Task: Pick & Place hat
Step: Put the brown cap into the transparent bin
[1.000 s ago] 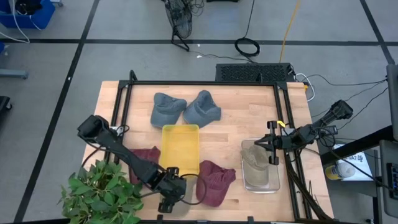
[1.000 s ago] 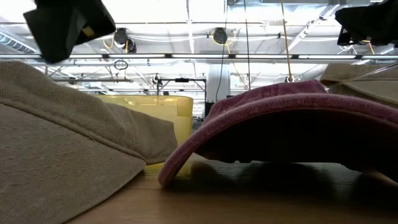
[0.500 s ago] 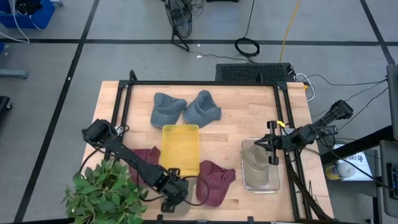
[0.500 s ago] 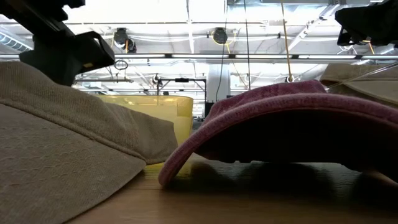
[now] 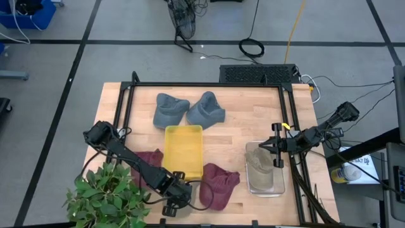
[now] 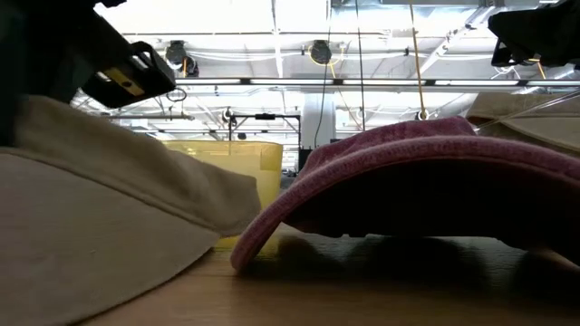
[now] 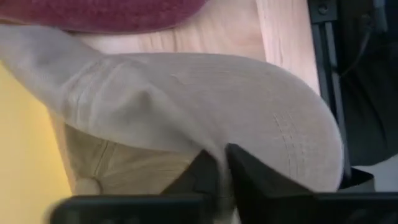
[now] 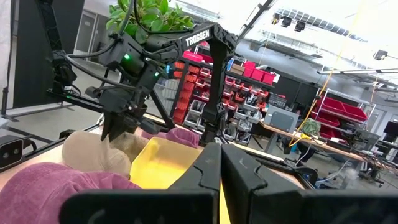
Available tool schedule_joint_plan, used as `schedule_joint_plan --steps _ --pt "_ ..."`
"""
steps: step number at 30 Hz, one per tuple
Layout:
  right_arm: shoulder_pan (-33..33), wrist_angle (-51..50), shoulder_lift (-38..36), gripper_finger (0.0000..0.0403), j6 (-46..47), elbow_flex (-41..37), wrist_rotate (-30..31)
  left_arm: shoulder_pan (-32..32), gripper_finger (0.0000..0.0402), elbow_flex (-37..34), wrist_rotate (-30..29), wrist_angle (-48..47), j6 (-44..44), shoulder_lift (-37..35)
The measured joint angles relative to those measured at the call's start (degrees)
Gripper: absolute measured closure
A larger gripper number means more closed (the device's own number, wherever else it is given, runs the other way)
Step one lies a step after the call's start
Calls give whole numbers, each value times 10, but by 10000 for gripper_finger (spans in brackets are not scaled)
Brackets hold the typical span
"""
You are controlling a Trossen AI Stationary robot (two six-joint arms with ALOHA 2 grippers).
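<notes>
On the wooden bench (image 5: 253, 126), the left end effector (image 7: 219, 171) sits at about seven o'clock, pinched onto the crown fabric of a beige cotton cap (image 7: 205, 106) beside the yellow plastic tray (image 5: 184, 151). The right end effector (image 8: 219, 163) waits closed and empty at three o'clock. The pick looks just made; lifting and placing remain. From overhead, the left arm hides the cap almost entirely.

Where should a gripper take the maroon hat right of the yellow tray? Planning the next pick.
Probably the brim of the maroon hat: it arches clear of the table, leaving a gap for a finger underneath. Come low from the table's front edge.
</notes>
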Motion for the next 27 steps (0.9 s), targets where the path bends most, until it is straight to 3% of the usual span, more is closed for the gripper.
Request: schedule_joint_plan --steps 6,13,16,21,27 --pt "0 0 0 403 1 0 0 2 387 52 18 -44 22 0" --pt "0 0 0 403 2 0 0 0 391 159 7 -115 88 0" --pt "0 0 0 403 4 0 0 -4 395 204 -19 -143 135 0" --pt "0 0 0 403 4 0 0 8 389 272 -113 -169 205 -1" --pt "0 0 0 403 1 0 1 43 394 314 -121 -196 276 -1"
